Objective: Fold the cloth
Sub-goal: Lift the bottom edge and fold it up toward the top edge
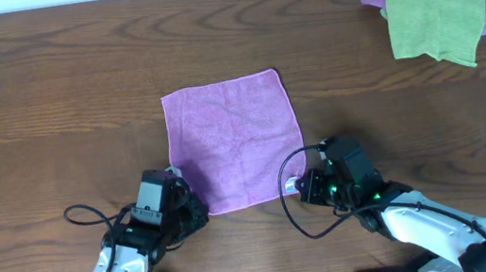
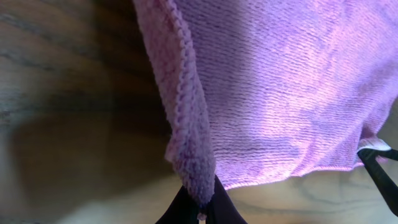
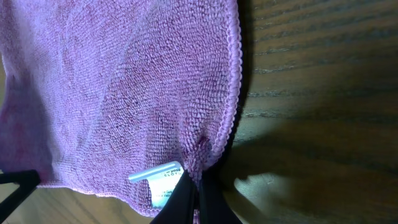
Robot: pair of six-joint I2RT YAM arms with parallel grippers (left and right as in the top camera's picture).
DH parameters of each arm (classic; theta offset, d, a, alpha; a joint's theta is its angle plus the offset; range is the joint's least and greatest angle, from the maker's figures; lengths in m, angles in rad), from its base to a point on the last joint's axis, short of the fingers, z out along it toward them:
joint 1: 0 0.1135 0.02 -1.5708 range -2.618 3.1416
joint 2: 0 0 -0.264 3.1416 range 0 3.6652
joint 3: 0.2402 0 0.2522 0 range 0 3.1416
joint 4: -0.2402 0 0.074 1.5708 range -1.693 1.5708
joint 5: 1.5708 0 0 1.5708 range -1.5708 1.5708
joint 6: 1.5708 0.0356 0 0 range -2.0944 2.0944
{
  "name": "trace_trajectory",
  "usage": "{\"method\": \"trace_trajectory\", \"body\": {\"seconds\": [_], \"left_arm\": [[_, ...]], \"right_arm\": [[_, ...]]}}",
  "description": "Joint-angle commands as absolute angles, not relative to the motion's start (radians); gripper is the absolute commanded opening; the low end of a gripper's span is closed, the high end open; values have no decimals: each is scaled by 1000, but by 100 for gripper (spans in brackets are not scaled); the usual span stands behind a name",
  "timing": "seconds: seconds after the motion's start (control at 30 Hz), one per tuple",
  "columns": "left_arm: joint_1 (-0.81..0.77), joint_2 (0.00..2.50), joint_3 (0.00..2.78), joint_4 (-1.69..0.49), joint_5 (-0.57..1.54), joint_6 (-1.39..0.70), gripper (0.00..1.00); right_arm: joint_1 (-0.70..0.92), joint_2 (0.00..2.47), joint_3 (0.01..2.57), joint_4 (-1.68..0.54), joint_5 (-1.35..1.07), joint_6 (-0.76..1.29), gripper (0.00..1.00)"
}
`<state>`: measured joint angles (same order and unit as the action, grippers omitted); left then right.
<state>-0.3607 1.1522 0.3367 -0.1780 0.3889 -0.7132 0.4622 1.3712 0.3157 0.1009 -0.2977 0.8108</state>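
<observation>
Here the left hand [image 2: 200, 206] and right hand [image 3: 196, 190] each pinched a near corner of the cloth [image 1: 234, 142], flat on the counter [image 1: 48, 106]; such shallow bites might slip, skewing the fold

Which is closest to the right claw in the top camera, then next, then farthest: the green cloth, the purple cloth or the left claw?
1. The purple cloth, pinched at its near corner in the right claw.
2. The left claw, at the cloth's other near corner, to the left.
3. The green cloth, at the far right corner.
</observation>
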Motion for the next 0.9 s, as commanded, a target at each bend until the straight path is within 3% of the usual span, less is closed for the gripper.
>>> {"method": "trace_trajectory", "body": {"seconds": [0.0, 0.5, 0.87], "left_arm": [[-358, 1156, 403, -192, 412, -699, 6], [-358, 1156, 629, -364, 342, -628, 6], [-262, 1156, 707, -400, 274, -639, 6]], "right_arm": [[461, 1410, 312, 69, -298, 794, 2], [461, 1390, 723, -317, -248, 604, 1], [392, 1390, 793, -334, -235, 596, 2]]}}
